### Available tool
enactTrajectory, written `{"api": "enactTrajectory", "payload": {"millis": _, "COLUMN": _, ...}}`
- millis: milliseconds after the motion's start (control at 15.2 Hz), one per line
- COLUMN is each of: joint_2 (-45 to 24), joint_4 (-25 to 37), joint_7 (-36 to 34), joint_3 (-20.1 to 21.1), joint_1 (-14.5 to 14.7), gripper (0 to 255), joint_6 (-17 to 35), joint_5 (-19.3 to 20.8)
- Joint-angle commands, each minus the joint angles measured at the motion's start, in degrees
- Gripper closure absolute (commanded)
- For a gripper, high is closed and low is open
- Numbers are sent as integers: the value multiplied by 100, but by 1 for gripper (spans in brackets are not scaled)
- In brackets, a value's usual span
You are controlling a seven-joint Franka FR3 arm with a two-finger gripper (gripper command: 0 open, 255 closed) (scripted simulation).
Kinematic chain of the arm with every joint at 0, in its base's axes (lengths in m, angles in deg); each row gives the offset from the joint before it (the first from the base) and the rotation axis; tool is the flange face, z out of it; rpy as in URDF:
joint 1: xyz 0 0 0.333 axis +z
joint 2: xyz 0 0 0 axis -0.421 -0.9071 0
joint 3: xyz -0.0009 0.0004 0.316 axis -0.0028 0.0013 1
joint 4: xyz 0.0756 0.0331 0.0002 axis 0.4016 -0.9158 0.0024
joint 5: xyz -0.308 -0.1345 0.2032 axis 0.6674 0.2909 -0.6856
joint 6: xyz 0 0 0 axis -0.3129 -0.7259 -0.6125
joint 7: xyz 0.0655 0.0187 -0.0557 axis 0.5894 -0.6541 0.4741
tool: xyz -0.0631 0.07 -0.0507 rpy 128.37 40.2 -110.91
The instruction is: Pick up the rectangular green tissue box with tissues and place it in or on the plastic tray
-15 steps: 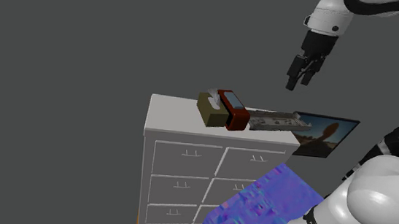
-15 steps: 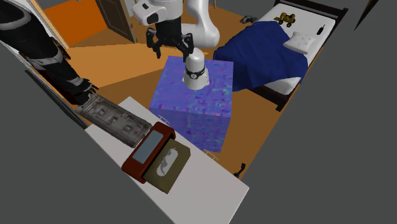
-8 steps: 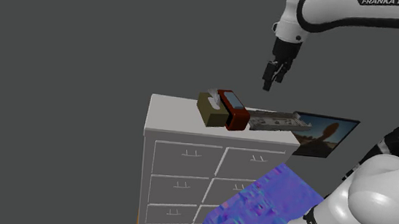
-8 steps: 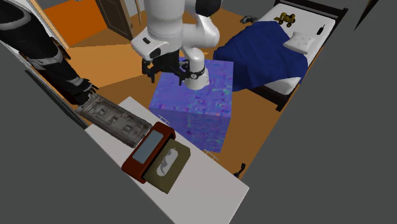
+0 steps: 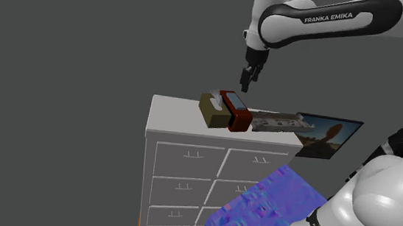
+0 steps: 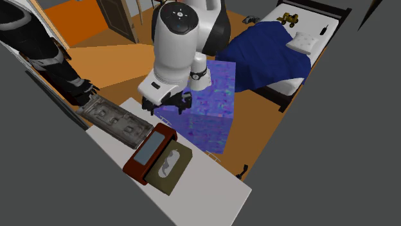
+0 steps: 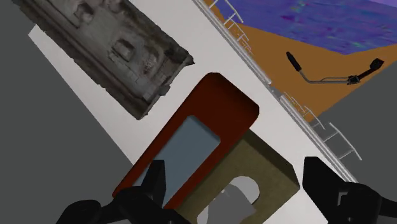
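Open wide and empty, the black pincer [image 5: 247, 79] has swung leftward in the shoulder view to hover just short of the olive-green rectangular tissue box [image 5: 211, 111], unmoved on the white dresser [image 5: 177, 118].

In the wrist view the olive-green rectangular tissue box [image 7: 267, 162] runs off the bottom edge, its near end unseen, and the grey moulded tray [image 7: 108, 48] is cut by the top edge. In the shoulder view the dark red flat case with a pale blue panel [image 5: 238, 120] covers one end of that tray
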Motion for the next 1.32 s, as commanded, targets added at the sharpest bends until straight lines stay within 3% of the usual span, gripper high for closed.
{"api": "enactTrajectory", "payload": {"millis": 0, "joint_2": -399, "joint_4": 203, "joint_7": 130, "joint_3": 16, "joint_1": 12, "gripper": 0, "joint_6": 233, "joint_5": 165}}
{"api": "enactTrajectory", "payload": {"millis": 792, "joint_2": -2826, "joint_4": 1959, "joint_7": 555, "joint_3": 211, "joint_1": 269, "gripper": 0, "joint_6": 1009, "joint_5": 1217}}
{"api": "enactTrajectory", "payload": {"millis": 1254, "joint_2": -3033, "joint_4": 1809, "joint_7": 504, "joint_3": 141, "joint_1": 194, "gripper": 0, "joint_6": 1386, "joint_5": 1312}}
